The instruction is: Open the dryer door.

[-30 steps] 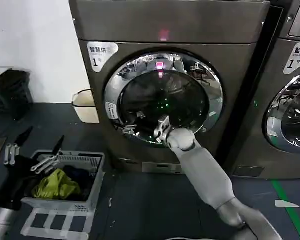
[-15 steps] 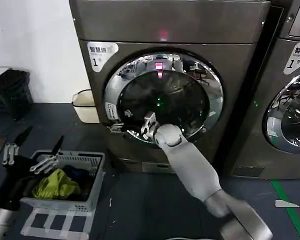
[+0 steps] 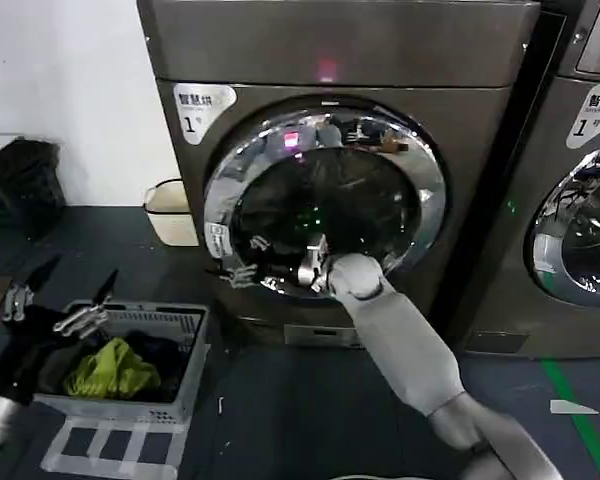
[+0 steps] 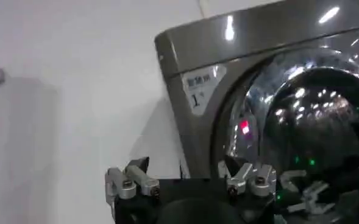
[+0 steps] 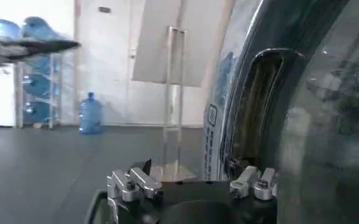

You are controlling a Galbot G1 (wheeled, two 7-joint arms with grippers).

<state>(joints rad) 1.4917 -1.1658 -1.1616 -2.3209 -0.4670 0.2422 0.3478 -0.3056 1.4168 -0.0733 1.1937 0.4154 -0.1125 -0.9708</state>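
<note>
- Dryer stands at the middle of the head view, dark bronze-grey, with a white "1" label at its upper left and a pink indicator light on the panel above the drum.
- Dryer door, chrome-ringed around dark glass, sits on the machine's front; its left edge looks slightly lifted off the front, though how far I cannot tell.
- Right pincer is at the door's lower rim, the grey arm reaching up to it from the lower right; in the right wrist view its fingers are spread apart, with the chrome rim and a dark recess in it just beyond.
- Left pincer hangs low at the left above a grey laundry basket with yellow-green clothes, its fingers spread, holding nothing.
- Second machine stands at the right edge.
</note>
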